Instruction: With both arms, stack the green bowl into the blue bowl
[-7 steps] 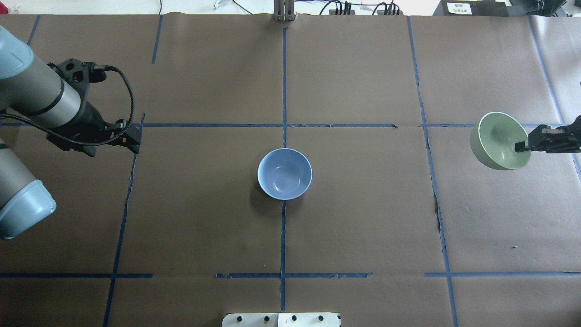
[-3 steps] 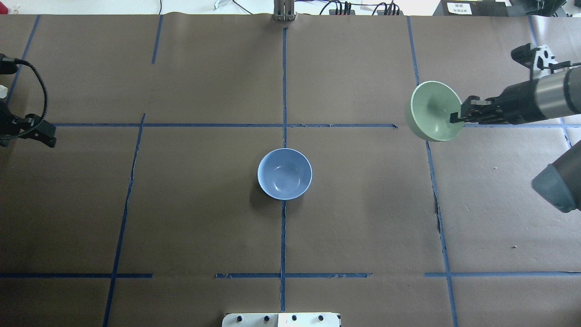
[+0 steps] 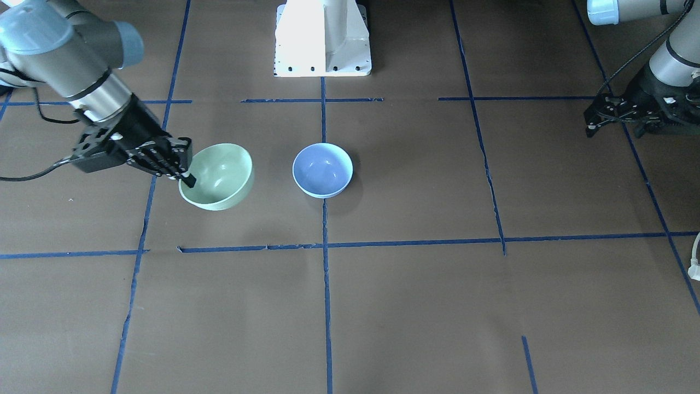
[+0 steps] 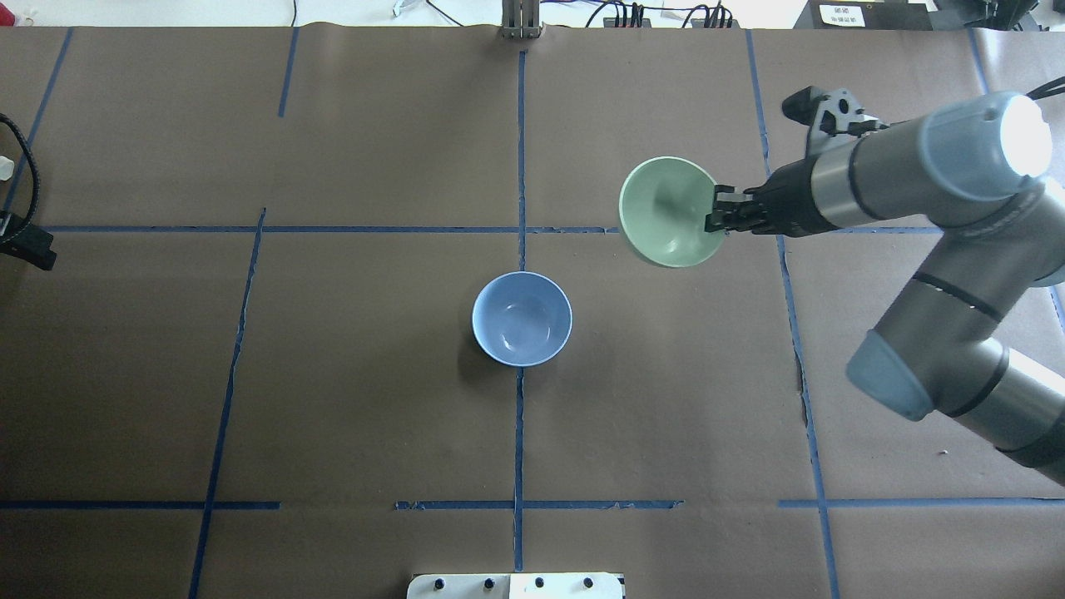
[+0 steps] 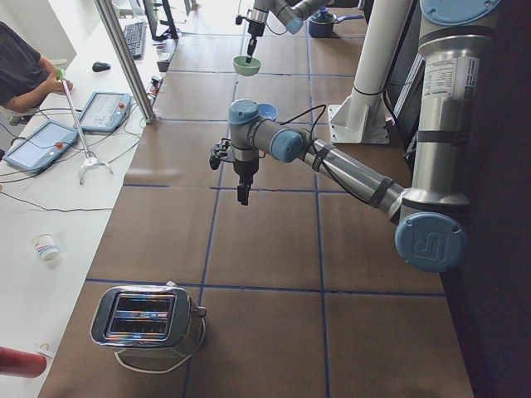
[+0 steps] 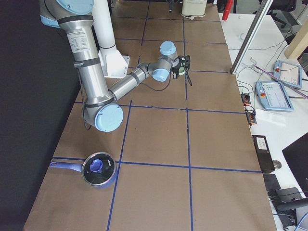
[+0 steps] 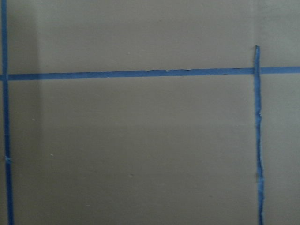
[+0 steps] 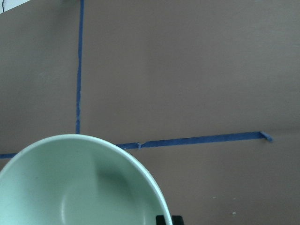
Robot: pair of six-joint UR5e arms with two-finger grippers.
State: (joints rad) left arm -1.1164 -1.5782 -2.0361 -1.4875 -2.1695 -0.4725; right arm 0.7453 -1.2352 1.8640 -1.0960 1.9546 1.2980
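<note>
While my right gripper (image 4: 717, 221) is clamped on the rim of the green bowl (image 4: 666, 212), held tilted in the air, the blue bowl (image 4: 522, 319) sits upright to its left and back toward me, near but apart. My right arm (image 4: 915, 166) is the nearer. My left gripper (image 3: 593, 120) hangs well apart, and I cannot tell whether its fingers are together. Neither bowl bears writing.

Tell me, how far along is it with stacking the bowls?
Done: the jaws of the right arm grip the green bowl by its rim. In hand: that bowl hangs beside the blue bowl, apart from it. Left: bring it above, set it inside, let go. The left arm is off to the side.
</note>
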